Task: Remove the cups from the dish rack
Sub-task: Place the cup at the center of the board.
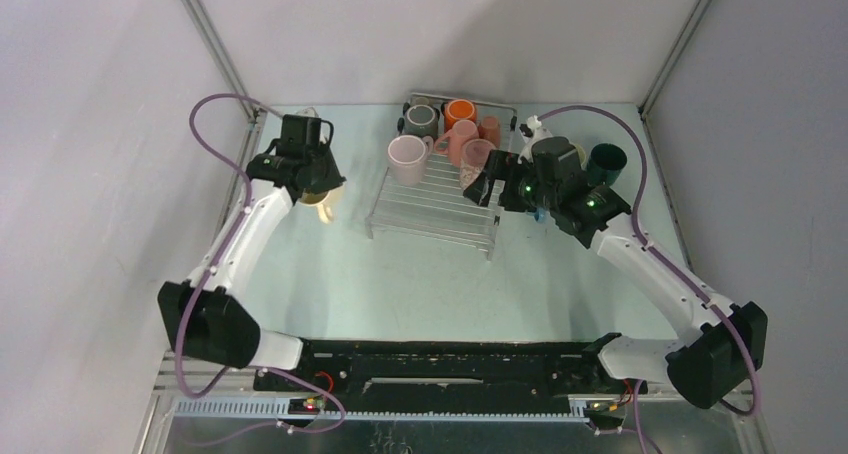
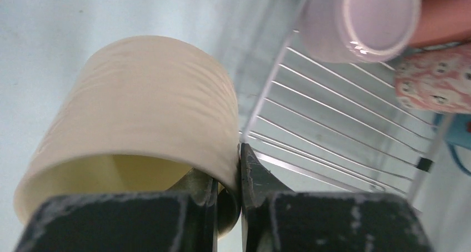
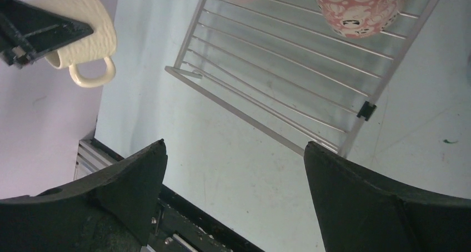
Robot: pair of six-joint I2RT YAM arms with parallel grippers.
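So, the pale mint surface [image 1: 420,284] carries the silvery wire dish rack [image 1: 435,209] at 12 o'clock. Five or six ceramic mugs [image 1: 460,139] are bunched on its far end, so I'd say most of the job is left. Off the rack: a dark teal mug [image 1: 606,161] at 3 o'clock and a cream ribbed mug [image 2: 139,102] at 9 o'clock, its rim clamped in the left pincer [image 2: 228,174]. The right pincer [image 3: 234,145] gapes wide, empty. There's a blue thing [image 1: 540,215] under the right arm, can't tell what.

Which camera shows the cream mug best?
The right wrist view: the cream mug shows its side and whole handle. The left wrist view shows only its wall close up, pinched by the left gripper. The top view shows a small bit beneath that gripper.
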